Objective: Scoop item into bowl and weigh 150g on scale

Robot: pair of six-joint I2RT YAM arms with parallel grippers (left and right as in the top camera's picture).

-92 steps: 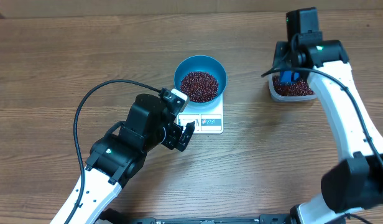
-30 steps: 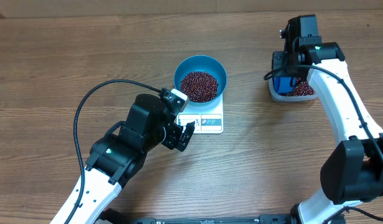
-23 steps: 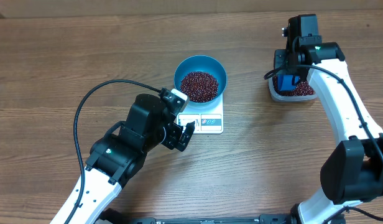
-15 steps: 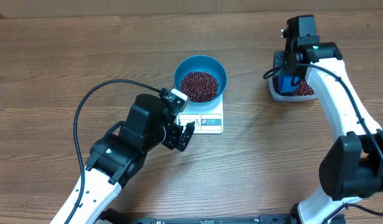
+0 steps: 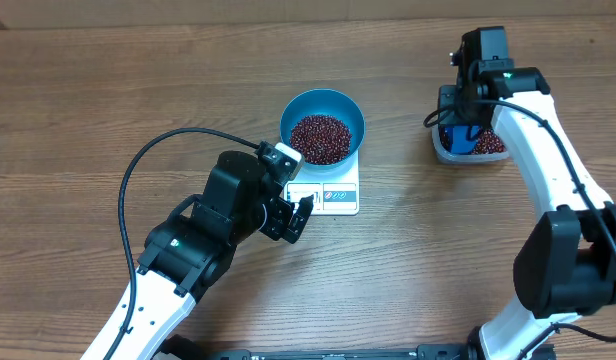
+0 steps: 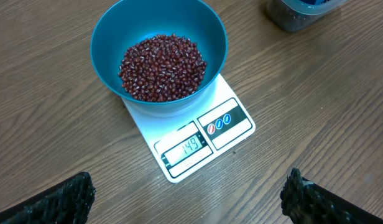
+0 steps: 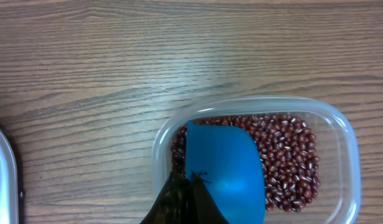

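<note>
Fingers [image 6: 61,199] of the left gripper [image 5: 296,218] gape wide, empty, just short of the scale [image 6: 207,140] showing 149. On it sits the bowl [image 6: 110,37], beans [image 6: 161,67] heaped inside. Farther off, the right gripper [image 7: 188,193] clamps a blue scoop [image 7: 226,168] in the clear tub [image 7: 341,130].

scoop [image 7: 226,165]: handle hidden behind the right gripper [image 7: 184,198], cut by bottom edge
tub [image 6: 292,17]: cropped at left wrist view's top edge
scale [image 6: 207,140]: rear hidden under the bowl [image 6: 114,37]
</note>
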